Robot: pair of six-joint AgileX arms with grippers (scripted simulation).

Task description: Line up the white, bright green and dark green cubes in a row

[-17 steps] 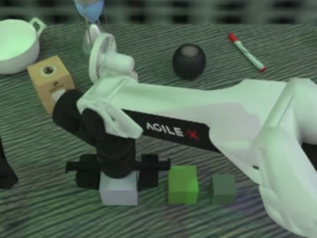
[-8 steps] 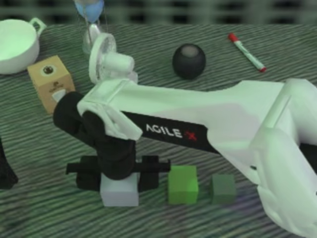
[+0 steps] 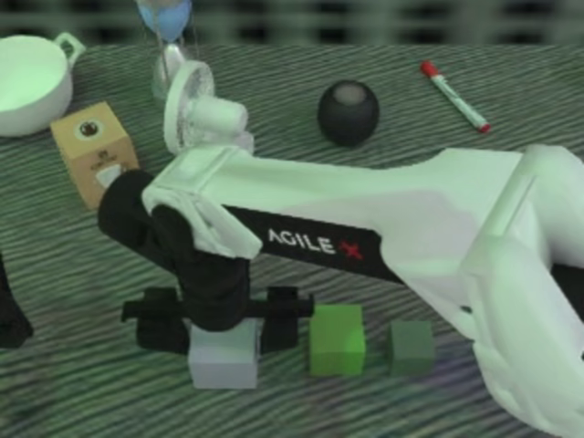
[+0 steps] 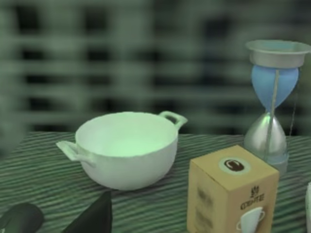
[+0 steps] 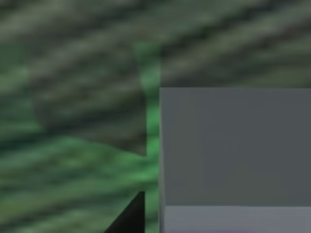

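Hovering right gripper (image 3: 222, 321) over white cube (image 3: 222, 360) (fingers spread)

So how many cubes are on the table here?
3, in a row near the front edge: white cube under the right end effector, bright green cube beside it, dark green cube rightmost.

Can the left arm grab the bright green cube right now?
Probably not: the left gripper sits parked at the table's left edge, and the right gripper over the white cube blocks the bright green cube.
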